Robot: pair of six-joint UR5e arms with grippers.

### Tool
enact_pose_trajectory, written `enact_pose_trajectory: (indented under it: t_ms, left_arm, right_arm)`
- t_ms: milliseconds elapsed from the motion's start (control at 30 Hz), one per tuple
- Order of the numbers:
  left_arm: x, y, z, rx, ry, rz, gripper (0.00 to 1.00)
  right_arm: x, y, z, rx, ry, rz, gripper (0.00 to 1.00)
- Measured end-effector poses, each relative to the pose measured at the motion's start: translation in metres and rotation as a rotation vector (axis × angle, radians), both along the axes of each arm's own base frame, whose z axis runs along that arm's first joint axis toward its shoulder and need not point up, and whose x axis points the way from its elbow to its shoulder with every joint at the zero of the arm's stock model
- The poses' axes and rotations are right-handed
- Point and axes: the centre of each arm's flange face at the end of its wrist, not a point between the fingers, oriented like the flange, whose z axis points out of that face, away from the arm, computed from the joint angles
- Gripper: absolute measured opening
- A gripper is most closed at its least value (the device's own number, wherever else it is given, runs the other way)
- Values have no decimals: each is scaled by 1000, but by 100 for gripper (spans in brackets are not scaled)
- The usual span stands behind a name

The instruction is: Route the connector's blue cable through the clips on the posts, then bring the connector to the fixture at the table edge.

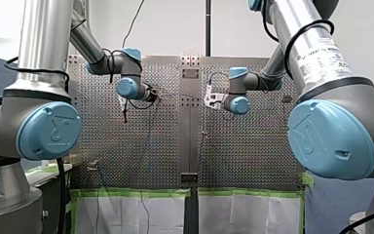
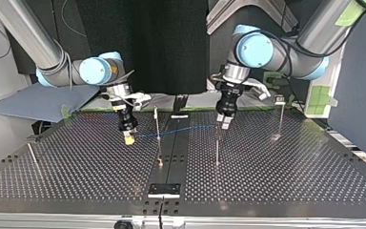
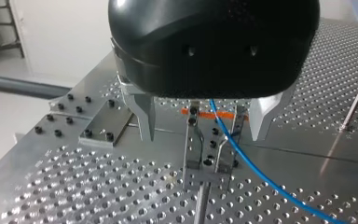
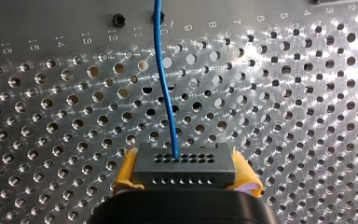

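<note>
Perforated metal table (image 2: 76, 162), thin upright posts (image 2: 217, 150), black fixture (image 2: 164, 189) at its edge

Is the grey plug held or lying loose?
Held: the connector sits clamped between my right gripper's yellow-padded fingers.

In the top view my right gripper (image 2: 129, 138) hangs left of centre, the grey block connector (image 4: 185, 163) between its fingers. The thin blue cable (image 2: 186, 129) runs rightward from it, past a slim metal post (image 2: 157, 125), to my left gripper (image 2: 223, 125), whose fingers straddle the metal clip (image 3: 208, 149) atop a second post (image 2: 217, 150). The black fixture plate (image 2: 164, 189) lies at the perforated table's (image 2: 290, 181) near edge.
</note>
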Motion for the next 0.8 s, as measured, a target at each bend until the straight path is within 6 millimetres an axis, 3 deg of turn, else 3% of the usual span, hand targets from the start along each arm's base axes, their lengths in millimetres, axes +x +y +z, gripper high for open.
enact_pose_trajectory:
  t_ms: [800]
  left_arm:
    - [-8,0,-4,83,23,83,100]
  right_arm:
    - [-2,-2,0,1,0,-2,0]
